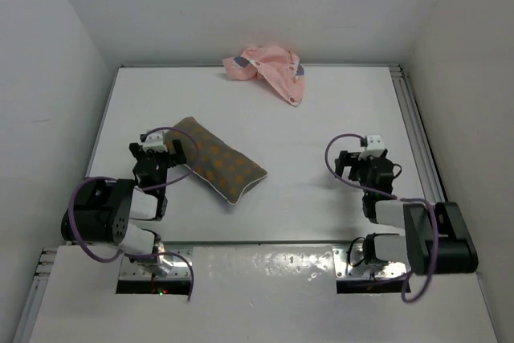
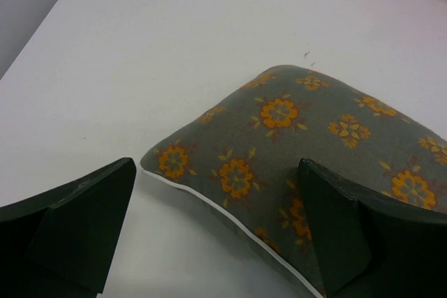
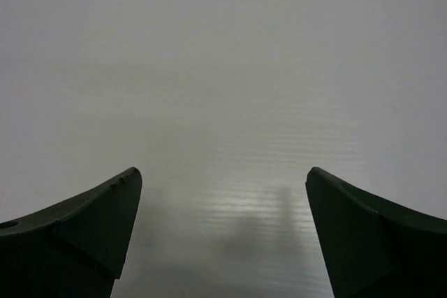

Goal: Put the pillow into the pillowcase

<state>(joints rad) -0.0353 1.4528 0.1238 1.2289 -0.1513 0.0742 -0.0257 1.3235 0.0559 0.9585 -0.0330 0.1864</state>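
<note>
pillow: i see the olive-brown pillow [image 1: 218,161] with orange flowers lying flat and diagonal on the left half of the table [image 1: 321,118], with its far-left end at my left arm.
pillowcase: the pink printed pillowcase [image 1: 267,70] is crumpled in a heap at the far edge, a little right of centre and well apart from the pillow. i can't find its opening from here.
left gripper: the left gripper [image 2: 216,172] is spread wide and has hold of nothing. 1 finger is over the pillow's fabric and the other over bare table, so the piped corner sits between them. i can't tell if either finger touches.
right gripper: the right gripper [image 3: 223,176] is also spread wide and empty, with only bare table under it, on the near right.
stage: i judge nothing is done yet, as the pillow is outside the case.
risk 1: closing on this corner may catch only the piping, and i expect a plump pillow would slip out or swing.
risk 2: pinching the heap blind could clamp both layers of the case together, which would shut the mouth.
risk 3: thin fabric may slide on the smooth table when i push the pillow in, unless 1 arm pins it.
</note>
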